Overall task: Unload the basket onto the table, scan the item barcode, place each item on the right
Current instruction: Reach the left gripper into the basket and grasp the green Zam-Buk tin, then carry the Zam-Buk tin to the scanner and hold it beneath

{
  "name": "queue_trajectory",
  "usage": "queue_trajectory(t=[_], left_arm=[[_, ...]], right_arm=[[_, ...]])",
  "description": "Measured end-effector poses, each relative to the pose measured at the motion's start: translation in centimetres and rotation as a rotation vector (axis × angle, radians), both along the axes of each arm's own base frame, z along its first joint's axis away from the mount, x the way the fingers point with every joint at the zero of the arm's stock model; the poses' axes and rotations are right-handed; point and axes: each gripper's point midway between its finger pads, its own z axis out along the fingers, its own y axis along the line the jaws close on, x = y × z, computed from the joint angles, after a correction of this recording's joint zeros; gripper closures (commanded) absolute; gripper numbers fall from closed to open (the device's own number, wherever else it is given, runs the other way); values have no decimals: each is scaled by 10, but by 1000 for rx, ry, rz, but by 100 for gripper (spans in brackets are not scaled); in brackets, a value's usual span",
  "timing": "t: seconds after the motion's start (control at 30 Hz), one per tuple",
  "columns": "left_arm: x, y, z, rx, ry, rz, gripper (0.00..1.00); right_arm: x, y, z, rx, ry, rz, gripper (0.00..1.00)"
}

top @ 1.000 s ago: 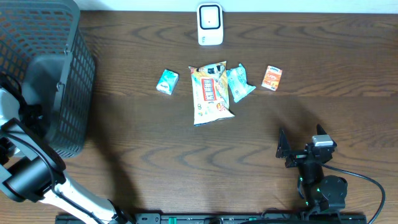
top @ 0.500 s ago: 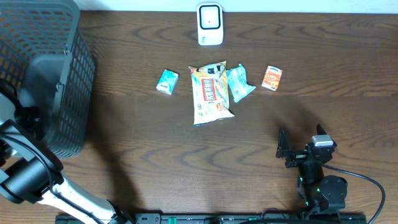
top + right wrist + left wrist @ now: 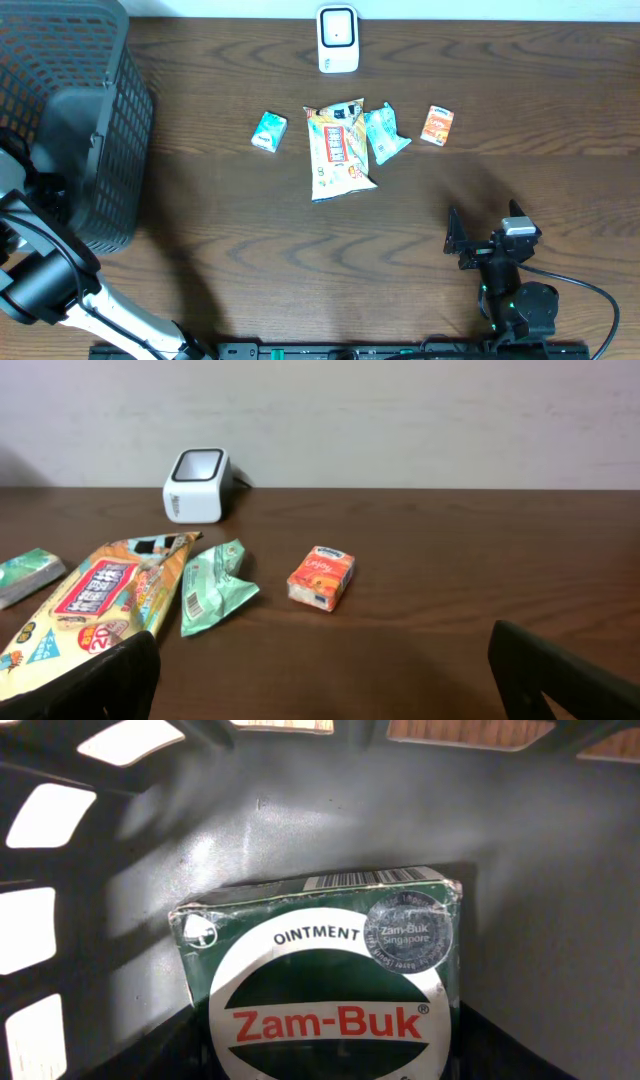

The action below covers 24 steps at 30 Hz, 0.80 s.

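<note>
Filling the left wrist view is a green and white Zam-Buk ointment box [image 3: 325, 990], lying inside the dark basket [image 3: 300, 810] with a barcode strip along its top edge. My left gripper [image 3: 325, 1060] has a dark finger against each side of the box and is closing on it. From overhead this gripper shows partly inside the basket [image 3: 70, 100]. The white scanner [image 3: 338, 38] stands at the table's far edge. My right gripper [image 3: 486, 228] rests open near the front right, nothing between its fingers [image 3: 85, 685].
A snack bag [image 3: 340, 150], a teal packet [image 3: 385, 133], a small orange pack [image 3: 437, 125] and a teal tissue pack [image 3: 268, 131] lie in front of the scanner. The left arm [image 3: 50, 280] bends around the basket's near corner.
In the overhead view the left arm has shifted very slightly beside the basket. The right arm and the items on the table have not moved.
</note>
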Motion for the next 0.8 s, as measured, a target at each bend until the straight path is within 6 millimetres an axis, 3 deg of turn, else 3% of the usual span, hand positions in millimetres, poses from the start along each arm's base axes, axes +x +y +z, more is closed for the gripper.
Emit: queue_trajectory(t=[0.57,0.7,0.8], left_arm=[[0,2,6,16,14,-58,44],[7,0,28,37,-45,-77,44],[23,-8,65,62,-165,-108,44]], right_arm=[[0,0,0,0,0,0,1],[0,0,0,0,0,0,1],[0,0,0,0,0,0,1]])
